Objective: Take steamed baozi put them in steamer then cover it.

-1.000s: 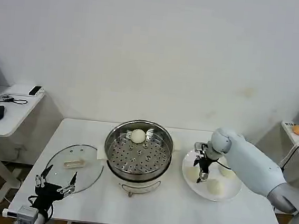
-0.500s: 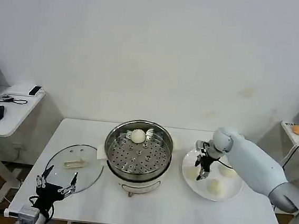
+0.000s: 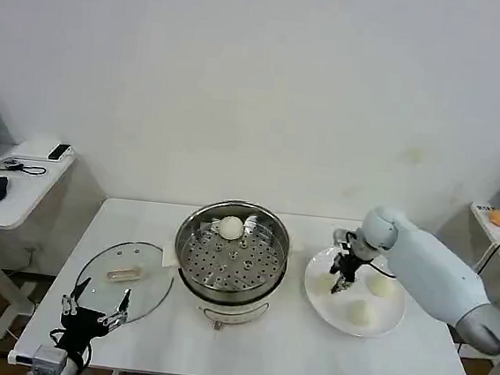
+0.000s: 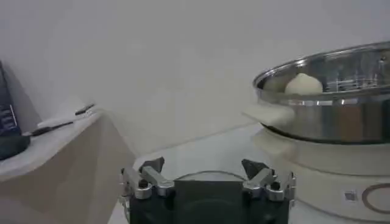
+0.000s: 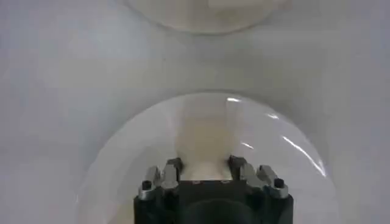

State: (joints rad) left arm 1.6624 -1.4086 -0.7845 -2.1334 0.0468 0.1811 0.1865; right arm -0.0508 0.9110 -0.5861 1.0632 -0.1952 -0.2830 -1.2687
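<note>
The right claw (image 3: 340, 283) is down on the white plate (image 3: 388, 320), closed around 1 steamed baozi (image 5: 205, 143). 2 more buns (image 3: 360, 312) lie just beside it. 1 bun (image 3: 231, 228) sits in the steamer (image 3: 233, 248). The left claw (image 3: 94, 306) hangs open near the cover (image 3: 125, 273) on the surface (image 3: 305, 352).
</note>
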